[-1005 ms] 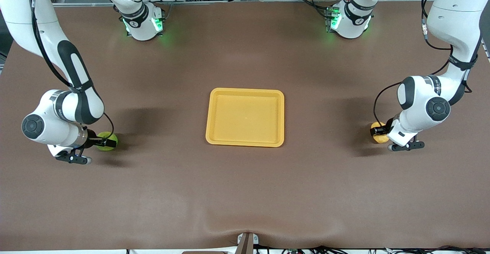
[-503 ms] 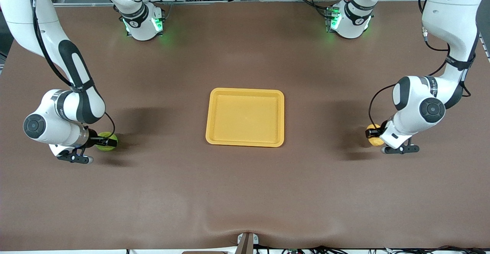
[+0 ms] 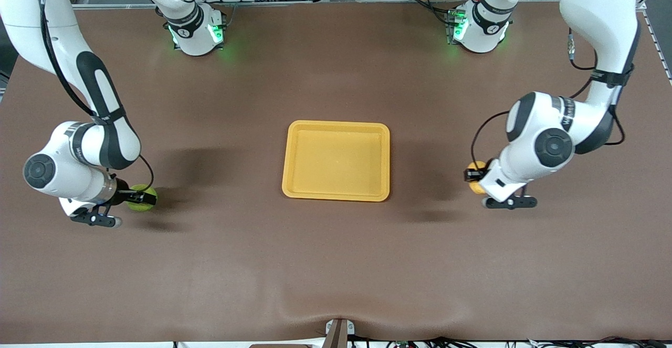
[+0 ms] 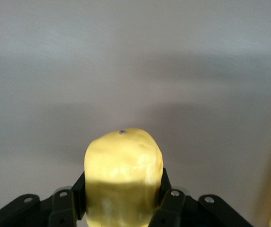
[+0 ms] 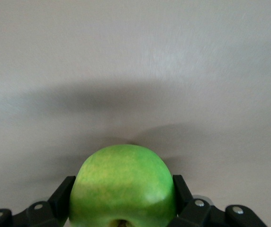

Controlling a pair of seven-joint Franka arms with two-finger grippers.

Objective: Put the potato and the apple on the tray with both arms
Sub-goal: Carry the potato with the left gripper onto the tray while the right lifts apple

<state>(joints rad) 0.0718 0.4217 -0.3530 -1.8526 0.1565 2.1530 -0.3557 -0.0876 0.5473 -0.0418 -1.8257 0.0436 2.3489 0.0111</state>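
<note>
Left hand [image 3: 471,176] clamped on the potato [image 3: 476,170], carried clear of the bench [image 3: 336,264] between the left arm's end and the tray [image 3: 336,160]; wrist view shows fingers [image 4: 172,201] pressed on both flanks of the potato [image 4: 124,177]. Right hand [image 3: 143,197] closed around the apple [image 3: 140,199], low at the right arm's end, lift-off unclear; apple [image 5: 123,187] fills its fingers [image 5: 192,210]. Tray lies empty at bench centre, between both hands. Left hand appears closer to the tray, so it likely arrives first; only the left travels inward.
</note>
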